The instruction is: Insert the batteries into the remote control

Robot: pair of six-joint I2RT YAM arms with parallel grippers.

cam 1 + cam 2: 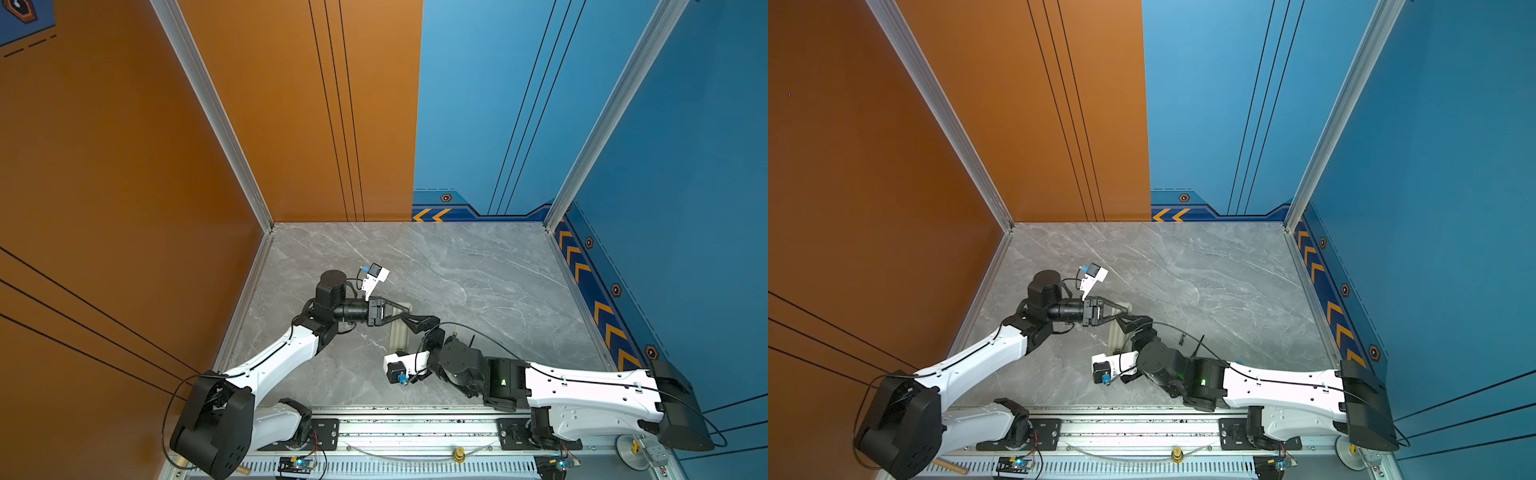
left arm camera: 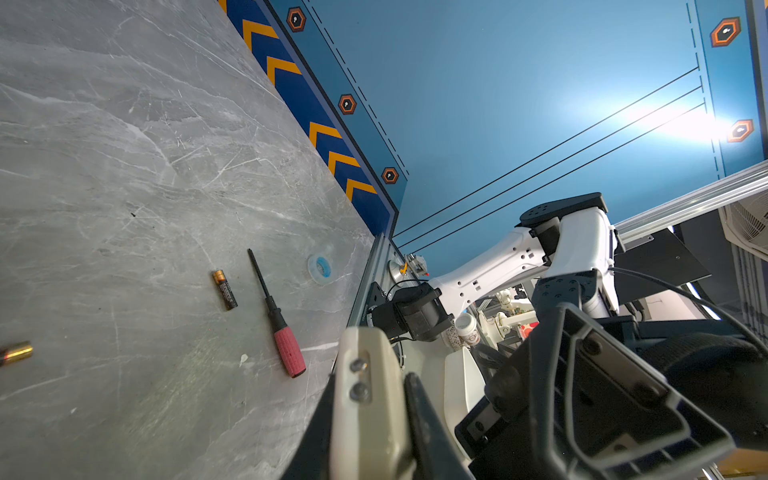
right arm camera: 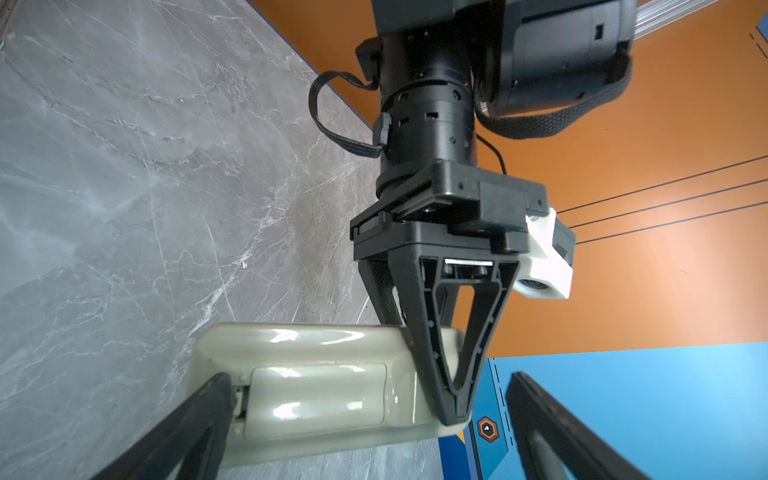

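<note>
The grey marbled worktop [image 1: 478, 270] carries everything but the remote. In both top views the left arm [image 1: 274, 357] rises from 7 o'clock toward the centre, wrist level, forearm pointing toward 3 o'clock. The right arm [image 1: 582, 390] stretches in from 4 o'clock, elbow low, wrist bent toward 11 o'clock so the two hands meet near the centre.

The remote [image 3: 324, 386] is held in the air above the centre of the worktop, plain back up with its battery cover in place, its long axis running roughly 12 to 6 o'clock in the top views [image 1: 398, 332]. The left hand [image 3: 455, 409] is clamped on the remote's 12 o'clock end, jaws squeezed together across its edges. The right hand [image 3: 370, 419] is spread wide, holding nothing; one finger [image 3: 195, 424] sits against the cover end of the remote, the opposite finger stands well off its far end.

In the left wrist view a pink-handled screwdriver [image 2: 276, 320] lies flat on the worktop, a battery [image 2: 225, 289] just beside its shaft and roughly parallel to it. A second battery [image 2: 16, 353] shows blurred at the frame edge, well apart from the first. A small blue-centred clear ring [image 2: 321, 268] sits near the screwdriver tip by the worktop edge.
</note>
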